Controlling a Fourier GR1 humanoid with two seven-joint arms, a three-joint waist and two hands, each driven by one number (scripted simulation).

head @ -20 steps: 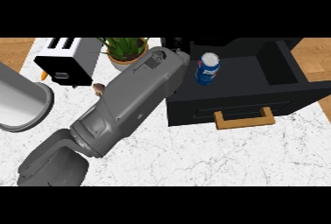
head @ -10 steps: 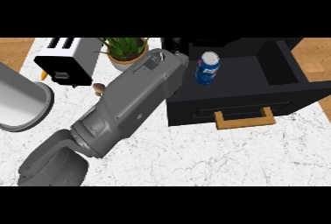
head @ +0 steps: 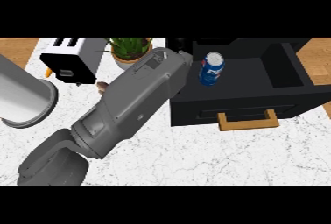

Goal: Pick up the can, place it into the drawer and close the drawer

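The view has shifted slightly: can [head: 211, 69] upright in open drawer [head: 284, 94]; forearm [head: 135, 100] hides left hand, its state untellable; toaster [head: 68, 61], plant [head: 129, 48] on marble desk [head: 213, 153].

Scanning for text, finding none readable. Can [head: 211, 70] showing white-and-red mark on blue side, letters blurring together, not legible to me.

Can [head: 211, 69] upright in open drawer [head: 249, 78], grey forearm [head: 135, 100] alongside.

Blue can [head: 211, 70] upright in open blk drawer [head: 249, 89] — left side.
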